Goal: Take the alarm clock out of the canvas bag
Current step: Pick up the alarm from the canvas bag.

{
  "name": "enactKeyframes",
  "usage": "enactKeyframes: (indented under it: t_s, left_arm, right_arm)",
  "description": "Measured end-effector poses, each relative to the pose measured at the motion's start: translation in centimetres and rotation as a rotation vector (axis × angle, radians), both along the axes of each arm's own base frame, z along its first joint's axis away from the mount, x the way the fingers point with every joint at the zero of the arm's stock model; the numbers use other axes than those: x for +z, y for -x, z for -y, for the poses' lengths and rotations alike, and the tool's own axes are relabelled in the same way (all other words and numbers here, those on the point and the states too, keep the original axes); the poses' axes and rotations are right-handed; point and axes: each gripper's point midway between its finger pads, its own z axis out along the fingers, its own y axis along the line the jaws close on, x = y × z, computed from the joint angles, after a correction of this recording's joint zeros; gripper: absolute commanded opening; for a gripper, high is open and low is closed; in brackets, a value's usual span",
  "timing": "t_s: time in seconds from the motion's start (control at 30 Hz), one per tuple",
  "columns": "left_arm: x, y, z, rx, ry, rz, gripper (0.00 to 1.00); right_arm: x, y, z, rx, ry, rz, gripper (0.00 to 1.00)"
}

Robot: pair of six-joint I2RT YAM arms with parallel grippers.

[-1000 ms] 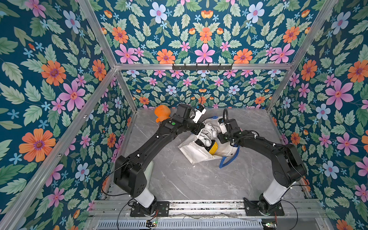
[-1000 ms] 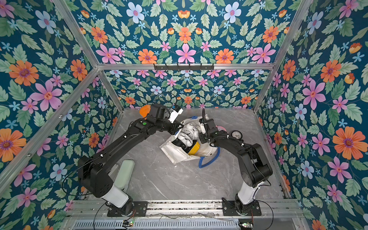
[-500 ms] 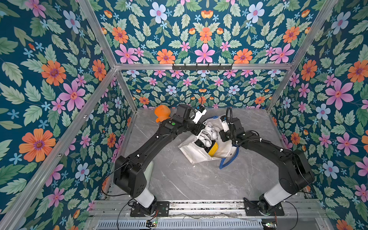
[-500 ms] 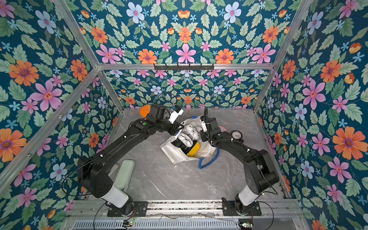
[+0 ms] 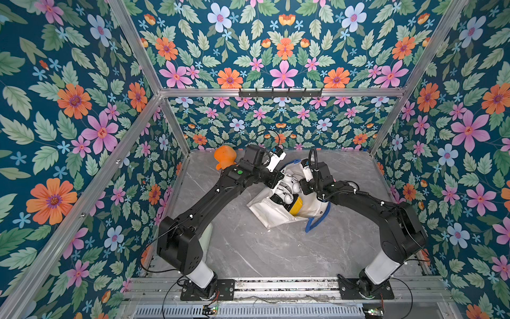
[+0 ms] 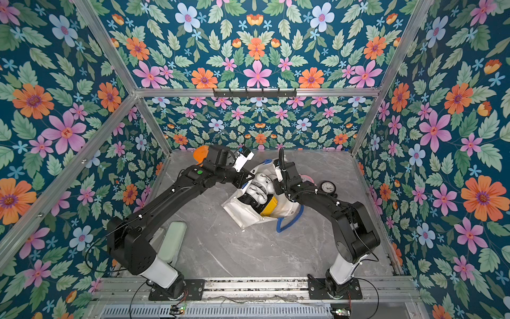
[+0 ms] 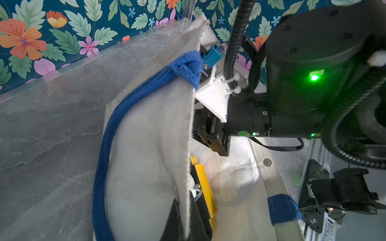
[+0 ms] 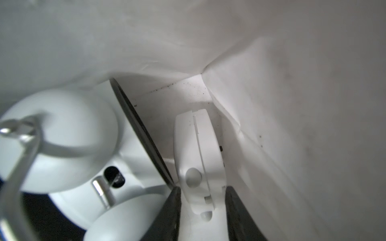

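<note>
The canvas bag (image 5: 269, 214) lies on its side mid-table, white with blue handles, its mouth facing the back. My left gripper (image 7: 183, 217) is shut on the bag's upper rim (image 7: 188, 129) and holds it up. A white twin-bell alarm clock (image 8: 62, 135) sits in the mouth and shows in both top views (image 5: 288, 187) (image 6: 260, 187). My right gripper (image 8: 201, 192) is inside the bag. Its dark fingers (image 8: 172, 200) are still open around a white round casing (image 8: 196, 154) beside the bells. I cannot tell whether that casing is part of the clock.
A yellow flat piece (image 5: 297, 206) with a black part lies in the bag mouth. An orange plush toy (image 5: 225, 158) sits at the back left. A round dial gauge (image 6: 327, 186) and a pink thing (image 6: 309, 178) lie right of the bag. A pale green block (image 6: 172, 243) rests near the left arm's base.
The right arm has shifted slightly, with its wrist a little further back over the bag mouth. The left arm and the bag have stayed where they were.
</note>
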Motion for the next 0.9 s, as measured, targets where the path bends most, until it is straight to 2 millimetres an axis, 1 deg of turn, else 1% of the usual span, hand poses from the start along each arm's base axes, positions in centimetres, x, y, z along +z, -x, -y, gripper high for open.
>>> enactKeyframes:
  t_s: [0.1, 0.2, 0.27, 0.33, 0.6, 0.8, 0.9]
  left_arm:
    - [0.0, 0.1, 0.0, -0.004, 0.002, -0.003, 0.0]
    - [0.0, 0.3, 0.1, -0.01, 0.005, -0.006, 0.0]
    - [-0.1, 0.5, 0.0, -0.014, 0.006, -0.009, 0.0]
    - [-0.1, 0.6, 0.0, -0.021, 0.007, -0.01, 0.0]
    - [0.0, 1.2, 0.0, -0.049, 0.011, 0.003, 0.0]
    - [0.1, 1.6, -0.2, -0.061, 0.008, 0.018, 0.0]
    - [0.2, 1.7, -0.3, -0.066, 0.009, 0.022, 0.0]
  right_arm:
    - [-0.2, 0.5, -1.0, 0.03, -0.005, 0.013, 0.38]
    - [-0.4, 1.7, -1.6, 0.075, -0.002, 0.013, 0.38]
    - [0.2, 2.2, -1.8, 0.103, -0.014, 0.041, 0.39]
    - [0.5, 2.4, -1.9, 0.112, -0.024, 0.056, 0.39]
    - [0.3, 2.1, -1.5, 0.094, 0.004, 0.059, 0.4]
    - [-0.9, 2.2, -1.1, 0.079, 0.017, 0.024, 0.42]
    - [-1.5, 2.1, -0.9, 0.07, 0.026, 0.01, 0.45]
